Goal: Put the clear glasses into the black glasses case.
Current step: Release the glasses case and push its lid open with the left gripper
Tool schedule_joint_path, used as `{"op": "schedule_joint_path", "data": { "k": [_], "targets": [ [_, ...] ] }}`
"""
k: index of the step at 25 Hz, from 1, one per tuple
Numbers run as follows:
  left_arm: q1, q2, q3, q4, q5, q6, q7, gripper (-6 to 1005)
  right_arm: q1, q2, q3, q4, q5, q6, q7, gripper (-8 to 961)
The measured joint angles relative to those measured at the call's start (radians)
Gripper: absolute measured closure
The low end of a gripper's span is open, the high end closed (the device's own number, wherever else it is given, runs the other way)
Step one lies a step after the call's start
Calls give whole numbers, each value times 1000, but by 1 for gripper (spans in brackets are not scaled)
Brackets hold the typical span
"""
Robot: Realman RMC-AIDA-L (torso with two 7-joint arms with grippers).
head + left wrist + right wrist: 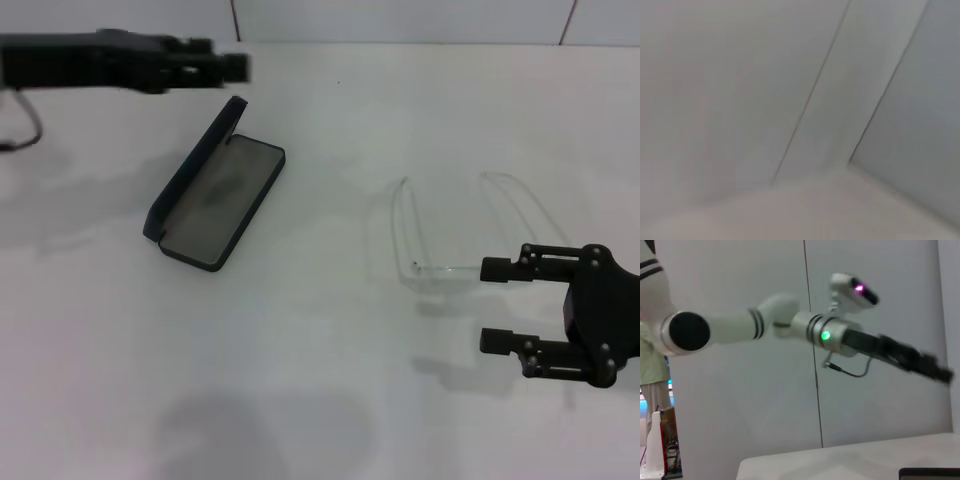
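The black glasses case (215, 195) lies open on the white table at centre left, its lid (195, 165) raised along its left side and the grey lining showing. The clear glasses (436, 271) rest on the table at right, arms unfolded and pointing to the far side. My right gripper (490, 305) hovers well above the table just right of the glasses, open, its upper fingertip (492, 268) close to the lens end in the head view, nothing held. My left gripper (228, 66) hangs in the air beyond the case's far end. In the right wrist view the left arm (790, 322) stretches across and a corner of the case (930, 473) shows.
A dark cable (25, 125) loops below the left arm at the far left. The white wall (400, 20) runs along the table's back edge. The left wrist view holds only wall panels (790, 100) and a strip of table.
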Motion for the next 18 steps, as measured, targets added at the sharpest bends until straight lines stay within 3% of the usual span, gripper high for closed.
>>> {"op": "schedule_joint_path", "data": {
  "k": [4,7,15,18],
  "targets": [
    [-129,0,108,46,309,-45,-212,294,4,2,1,17,16,4,-4,327],
    [-178,-6,174,56,466,-88,-313,296,12,2,3,35,24,4,-6,327],
    [-210,-27,347,56,736,-166,-458,300,6,2,6,48,61,2,-6,328],
    [-212,-28,402,57,782,-203,-506,301,6,0,5,59,76,-1,-7,328]
  ]
}}
